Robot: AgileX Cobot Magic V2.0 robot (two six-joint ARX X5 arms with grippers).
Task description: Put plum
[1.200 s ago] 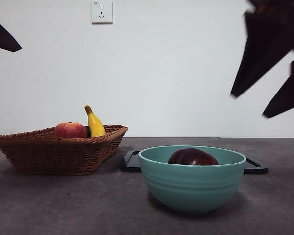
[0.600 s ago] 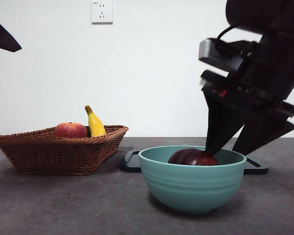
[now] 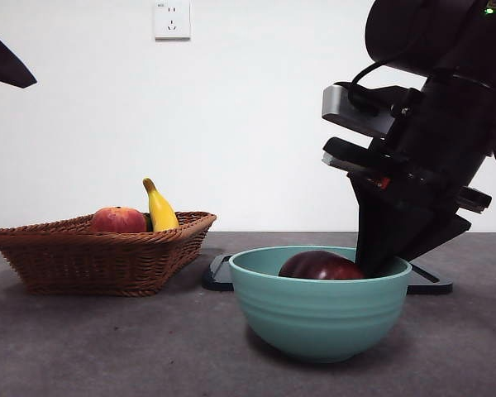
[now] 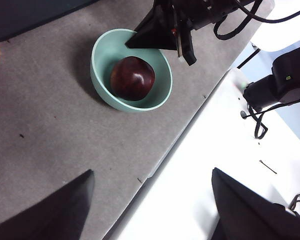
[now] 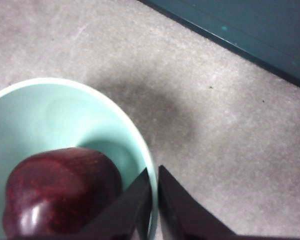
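The dark maroon plum [image 3: 318,266] lies in the teal bowl [image 3: 314,314] at the table's front right. It also shows in the left wrist view [image 4: 132,77] and the right wrist view [image 5: 60,192]. My right gripper [image 3: 379,265] has come down at the bowl's right rim. In the right wrist view its jaws [image 5: 154,175] are closed on the rim [image 5: 140,145], one inside the bowl beside the plum and one outside. My left gripper [image 4: 152,171] is open and empty, high above the table, and shows as a black tip [image 3: 4,62] at the top left.
A wicker basket [image 3: 99,256] stands at the left with a red fruit [image 3: 118,220] and a yellow banana [image 3: 161,211]. A flat black tray [image 3: 221,273] lies just behind the bowl. The table's edge [image 4: 160,155] runs near the bowl.
My right gripper came down from the upper right to the bowl and its jaws closed on the right rim. The bowl has shifted slightly left. The left arm has not moved.
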